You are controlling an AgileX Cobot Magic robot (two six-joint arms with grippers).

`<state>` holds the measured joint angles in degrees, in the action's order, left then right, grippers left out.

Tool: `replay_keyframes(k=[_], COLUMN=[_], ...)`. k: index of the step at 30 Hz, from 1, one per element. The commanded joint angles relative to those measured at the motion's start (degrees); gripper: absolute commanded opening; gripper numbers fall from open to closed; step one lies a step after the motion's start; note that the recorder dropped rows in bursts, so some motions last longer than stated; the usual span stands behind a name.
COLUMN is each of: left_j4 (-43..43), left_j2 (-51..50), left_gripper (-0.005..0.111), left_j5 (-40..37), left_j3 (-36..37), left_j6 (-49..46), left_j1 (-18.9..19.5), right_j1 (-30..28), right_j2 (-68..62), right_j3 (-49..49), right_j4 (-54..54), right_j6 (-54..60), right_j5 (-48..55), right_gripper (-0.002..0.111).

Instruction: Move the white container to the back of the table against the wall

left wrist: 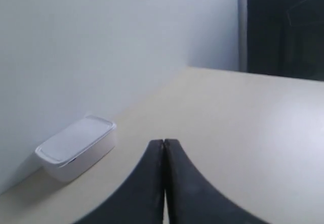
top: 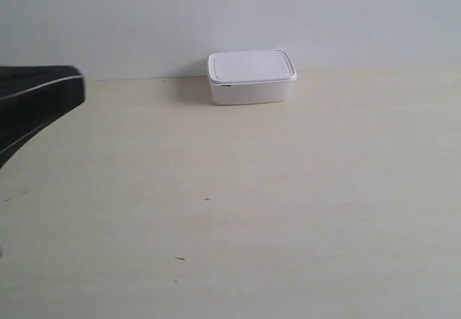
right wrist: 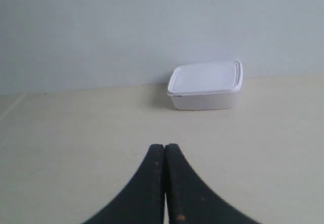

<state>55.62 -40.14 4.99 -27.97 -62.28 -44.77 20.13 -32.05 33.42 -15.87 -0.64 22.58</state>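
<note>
The white container (top: 251, 78) stands lid-on at the far edge of the table (top: 288, 189), close against the wall (top: 230, 16). It also shows in the left wrist view (left wrist: 77, 147) and the right wrist view (right wrist: 205, 85). My left gripper (left wrist: 164, 142) is shut on nothing and held well away from the box. My right gripper (right wrist: 165, 146) is likewise shut and empty, some way in front of the box. A black arm part (top: 32, 103) juts in at the exterior view's left; its fingers are in frame there.
A few tiny dark specks (top: 207, 200) mark the beige tabletop. A dark panel (left wrist: 283, 27) stands beyond the table's far end in the left wrist view.
</note>
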Motion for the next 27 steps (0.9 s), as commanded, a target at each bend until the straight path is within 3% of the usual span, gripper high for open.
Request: replay_keyframes(k=[1,6,11,16,22,27], left_j4=[0.92,0.41,-3.04,-6.22,0.25,0.5], left_j2=[10.96,17.49,17.48,17.48,17.48,17.48], left_gripper=[0.0,0.0,0.0,0.0,0.0,0.0], left_j5=[4.85,6.33,13.22,15.56,15.36,15.24], left_j3=[7.8,15.03,19.36,19.8,19.8,19.8], left_j6=[2.41,2.89,5.05,8.02,11.79,11.79], left_j1=[-5.95,-7.41,-7.41,-7.41,-7.41,-7.41], right_j1=[0.2,0.2,0.2,0.2,0.2,0.2], right_j2=[15.48,26.59,28.6,28.6,28.6,28.6], right_j3=[-7.18,-14.27,-22.63,-26.56,-26.67,-26.67], right_j4=[-3.43,-5.35,-6.87,-7.15,-9.76,-10.09], right_j6=[-0.03,-0.03,0.09,0.09,0.09,-0.03], right_j5=[0.43,0.89,-9.28,-16.04,-15.25,-15.11], right_gripper=[0.0,0.0,0.0,0.0,0.0,0.0])
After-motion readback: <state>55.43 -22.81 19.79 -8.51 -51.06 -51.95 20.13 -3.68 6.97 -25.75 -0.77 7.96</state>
